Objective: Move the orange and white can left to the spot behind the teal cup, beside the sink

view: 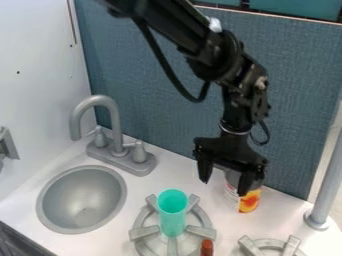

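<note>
Can (pixel 249 201) stands near the counter's back edge (pixel 284 198), partly behind the spread-open tool (pixel 223 188).

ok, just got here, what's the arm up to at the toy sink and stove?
The gripper hangs by a can with an orange-and-yellow label near the back of the counter, fingers apart. It overlaps the can in this view, so I can't tell whether they touch. The teal cup stands on a stove burner, with a reddish-brown object beside it. Off to the left are the sink and the faucet.
</note>
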Robot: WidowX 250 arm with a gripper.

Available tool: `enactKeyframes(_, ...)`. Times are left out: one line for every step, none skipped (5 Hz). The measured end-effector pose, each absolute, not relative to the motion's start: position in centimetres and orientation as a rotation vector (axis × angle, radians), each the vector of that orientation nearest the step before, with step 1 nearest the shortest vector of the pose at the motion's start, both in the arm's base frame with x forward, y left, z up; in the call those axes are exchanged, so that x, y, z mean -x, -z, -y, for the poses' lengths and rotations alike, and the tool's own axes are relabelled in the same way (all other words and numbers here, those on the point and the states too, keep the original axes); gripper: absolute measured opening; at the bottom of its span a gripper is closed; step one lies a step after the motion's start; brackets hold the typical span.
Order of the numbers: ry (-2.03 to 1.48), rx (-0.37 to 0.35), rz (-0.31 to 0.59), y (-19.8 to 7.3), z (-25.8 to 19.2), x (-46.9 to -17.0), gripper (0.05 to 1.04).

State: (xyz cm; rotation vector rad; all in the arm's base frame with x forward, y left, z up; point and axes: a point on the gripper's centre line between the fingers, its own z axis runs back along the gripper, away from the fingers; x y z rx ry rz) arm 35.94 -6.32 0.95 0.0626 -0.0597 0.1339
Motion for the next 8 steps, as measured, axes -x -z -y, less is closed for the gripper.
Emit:
enactKeyframes(-0.112, -0.067, 0.060, 0.5, 6.8, -37.9, 1.000)
enactKeyframes(-0.086, -0.065, 0.069, 1.4, 7.4, -39.3, 1.000)
enactKeyframes(-0.075, -0.059, 0.094, 2.0, 7.8, -40.9, 1.000)
enactKeyframes(-0.048, -0.054, 0.110, 2.8, 8.0, -42.1, 1.000)
enactKeyframes(-0.026, -0.053, 0.116, 3.6, 8.2, -42.8, 1.000)
enactKeyframes(-0.016, -0.053, 0.120, 4.2, 8.3, -43.4, 1.000)
enactKeyframes(-0.025, -0.066, 0.118, 5.0, 8.3, -43.6, 1.000)
enactKeyframes(-0.013, -0.109, 0.107, 6.0, 8.4, -43.3, 1.000)
